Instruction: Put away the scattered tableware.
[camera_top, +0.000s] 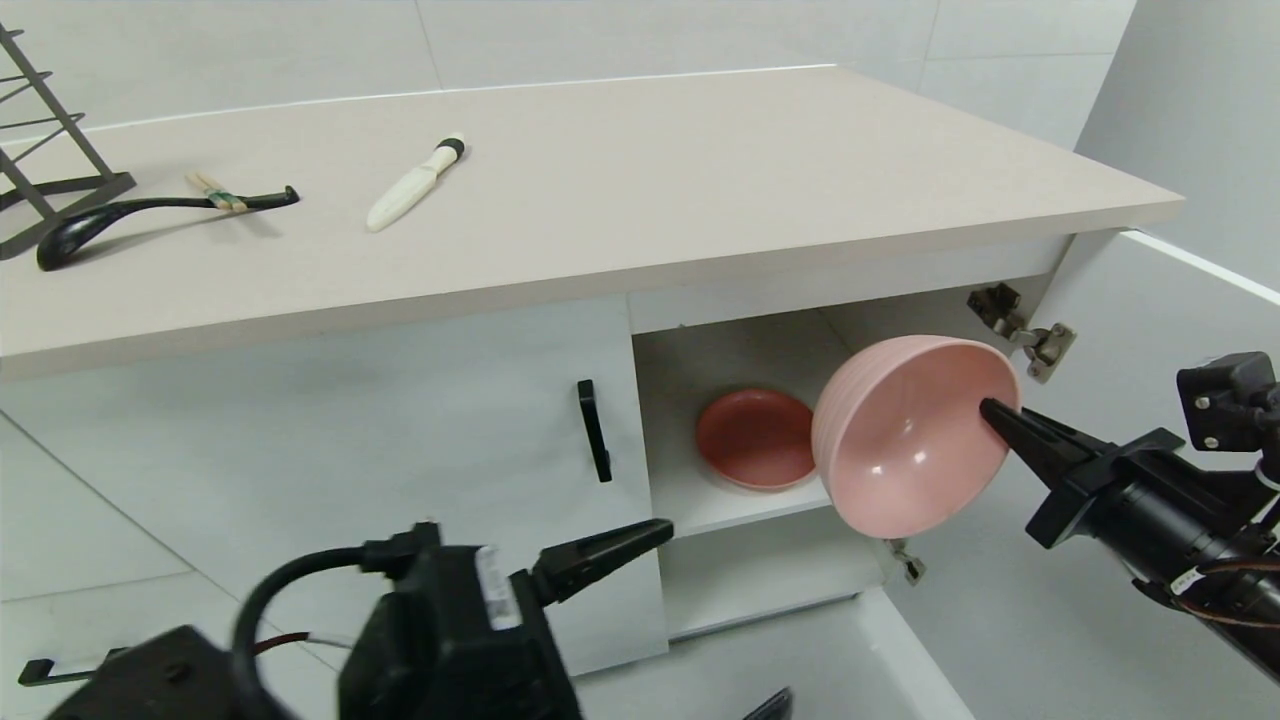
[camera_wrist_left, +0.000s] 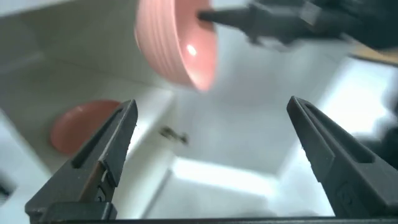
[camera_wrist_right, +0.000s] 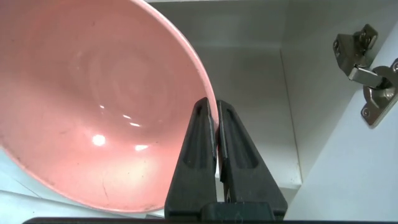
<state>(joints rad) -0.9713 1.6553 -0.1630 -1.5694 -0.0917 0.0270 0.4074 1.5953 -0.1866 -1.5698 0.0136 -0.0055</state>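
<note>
The right gripper (camera_top: 990, 408) is pinching the rim of a pink bowl (camera_top: 900, 450), its two fingers pressed tight against either side of the thin wall, as the right wrist view shows (camera_wrist_right: 216, 118). The pink bowl (camera_wrist_right: 93, 106) is hanging tilted on its side ahead of those fingers, its hollow facing back toward the gripper, at the mouth of the open cabinet (camera_top: 700, 500). Beyond the bowl, deeper inside the cabinet, a red dish (camera_top: 755, 438) is lying on the shelf, apart from the held bowl. Just beside the right gripper, toward the open door (camera_top: 1180, 310), a metal hinge (camera_top: 1020, 330) is showing. The left gripper (camera_top: 715, 615) is hovering low in front of the cabinet with its fingers spread wide and gripping nothing; through the gap between them (camera_wrist_left: 212, 106) the pink bowl (camera_wrist_left: 177, 43) is showing ahead and above, and the red dish (camera_wrist_left: 78, 127) is lying off past one finger. Well above and away from both grippers, on the countertop (camera_top: 700, 170), a black ladle (camera_top: 120, 215), a pair of chopsticks (camera_top: 215, 190) touching its handle, and a white knife (camera_top: 415, 183) are lying near a dark rack (camera_top: 40, 150).
</note>
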